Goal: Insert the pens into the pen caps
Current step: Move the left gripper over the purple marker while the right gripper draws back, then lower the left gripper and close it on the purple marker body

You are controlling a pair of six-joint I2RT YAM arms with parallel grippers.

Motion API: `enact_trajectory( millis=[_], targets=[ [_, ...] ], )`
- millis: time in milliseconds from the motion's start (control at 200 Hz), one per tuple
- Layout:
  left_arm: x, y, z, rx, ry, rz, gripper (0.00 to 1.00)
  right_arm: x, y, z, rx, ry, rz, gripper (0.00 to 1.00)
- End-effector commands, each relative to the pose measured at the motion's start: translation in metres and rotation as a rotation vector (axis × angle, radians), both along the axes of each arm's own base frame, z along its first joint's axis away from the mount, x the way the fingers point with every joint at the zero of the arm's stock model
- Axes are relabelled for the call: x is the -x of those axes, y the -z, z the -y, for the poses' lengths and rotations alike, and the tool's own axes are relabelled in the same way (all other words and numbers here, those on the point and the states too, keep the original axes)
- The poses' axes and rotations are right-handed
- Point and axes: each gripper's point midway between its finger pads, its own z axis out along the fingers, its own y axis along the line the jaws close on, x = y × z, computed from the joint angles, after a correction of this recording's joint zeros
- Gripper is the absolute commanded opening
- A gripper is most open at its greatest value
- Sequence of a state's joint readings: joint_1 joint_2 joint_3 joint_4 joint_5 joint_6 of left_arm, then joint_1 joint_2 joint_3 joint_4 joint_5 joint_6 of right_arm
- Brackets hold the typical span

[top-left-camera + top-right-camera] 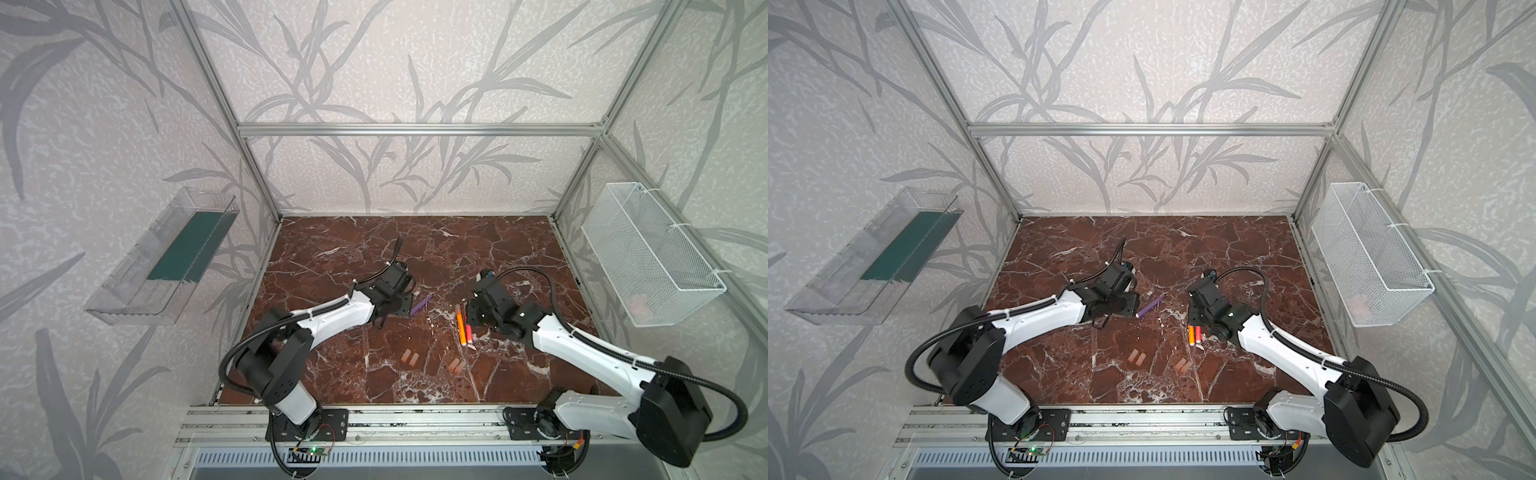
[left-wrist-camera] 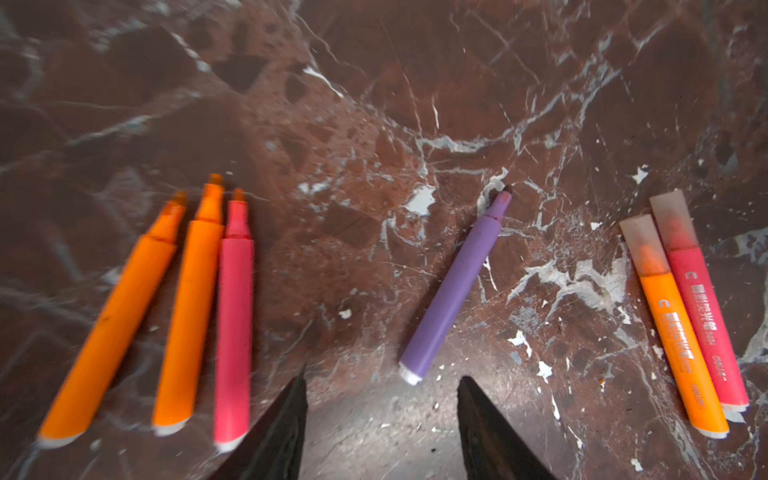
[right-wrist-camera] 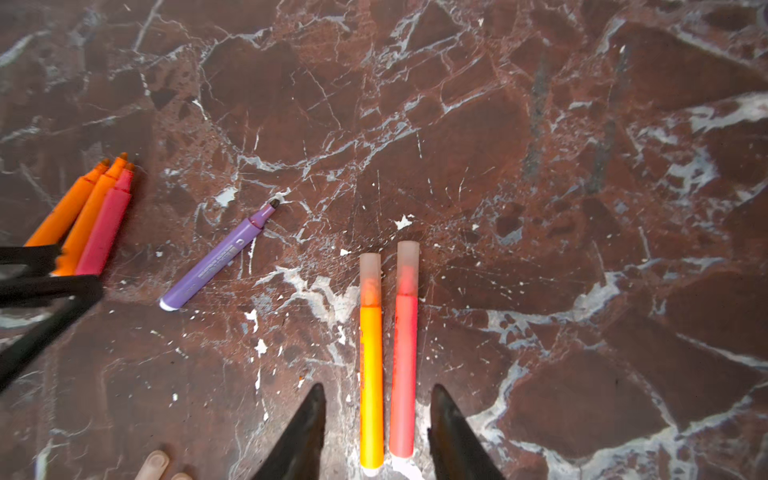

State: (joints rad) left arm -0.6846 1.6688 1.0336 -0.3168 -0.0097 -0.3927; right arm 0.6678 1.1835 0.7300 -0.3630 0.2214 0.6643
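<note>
In the right wrist view, an orange pen [image 3: 371, 374] and a red-pink pen [image 3: 404, 365] lie side by side, each with a pen cap [image 3: 370, 274] on its tip. My right gripper [image 3: 378, 386] is open and straddles both barrels without touching them. A bare purple pen [image 2: 455, 286] lies just beyond my open, empty left gripper [image 2: 382, 378]. Two orange pens [image 2: 120, 320] and a red-pink pen [image 2: 233, 324] lie uncapped beside it; in both top views the left arm hides them. Two pairs of loose pen caps [image 1: 409, 357] [image 1: 455, 365] lie nearer the front edge.
A clear plastic bin [image 1: 162, 266] hangs on the left wall. A white wire basket [image 1: 652, 257] hangs on the right wall. Aluminium frame posts stand at the back corners of the marble table [image 1: 332, 249]. The left gripper's black fingers [image 3: 50, 286] show beside the three bare pens.
</note>
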Motion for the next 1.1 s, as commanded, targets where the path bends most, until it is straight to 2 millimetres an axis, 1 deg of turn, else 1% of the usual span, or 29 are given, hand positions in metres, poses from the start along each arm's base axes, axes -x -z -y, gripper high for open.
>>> enact_trajectory(
  millis=[0,100,210,270,440,545,735,815,875,995,1095],
  targets=[
    [0.012,0.007,0.018,-0.002,0.086,-0.102,0.59,-0.001,-0.018,-0.014,-0.142,-0.006,0.071,0.43],
    [0.015,0.017,0.027,-0.030,0.118,-0.134,0.59,0.005,-0.024,-0.014,-0.169,-0.010,0.094,0.44],
    [0.017,0.021,0.031,-0.092,0.141,-0.132,0.58,0.011,-0.029,-0.012,-0.186,-0.015,0.107,0.45],
    [0.017,0.025,0.032,-0.128,0.147,-0.136,0.57,0.013,-0.030,-0.012,-0.194,-0.018,0.111,0.45],
    [0.020,0.037,0.031,-0.227,0.164,-0.159,0.49,0.018,-0.030,-0.012,-0.213,-0.022,0.114,0.45],
    [0.020,0.042,0.029,-0.270,0.161,-0.166,0.49,0.020,-0.031,-0.013,-0.220,-0.026,0.115,0.45],
    [0.019,0.049,0.028,-0.297,0.162,-0.187,0.49,0.021,-0.032,-0.016,-0.226,-0.033,0.116,0.46],
    [0.018,0.046,0.029,-0.289,0.163,-0.178,0.48,0.021,-0.031,-0.018,-0.226,-0.037,0.114,0.46],
    [0.020,0.041,0.034,-0.259,0.182,-0.163,0.49,0.020,-0.032,-0.019,-0.230,-0.040,0.114,0.46],
    [0.022,0.024,0.042,-0.227,0.221,-0.104,0.53,0.021,-0.032,-0.021,-0.234,-0.043,0.116,0.46],
    [0.019,0.012,0.040,-0.213,0.221,-0.038,0.59,0.021,-0.032,-0.022,-0.237,-0.046,0.117,0.46]
  ],
)
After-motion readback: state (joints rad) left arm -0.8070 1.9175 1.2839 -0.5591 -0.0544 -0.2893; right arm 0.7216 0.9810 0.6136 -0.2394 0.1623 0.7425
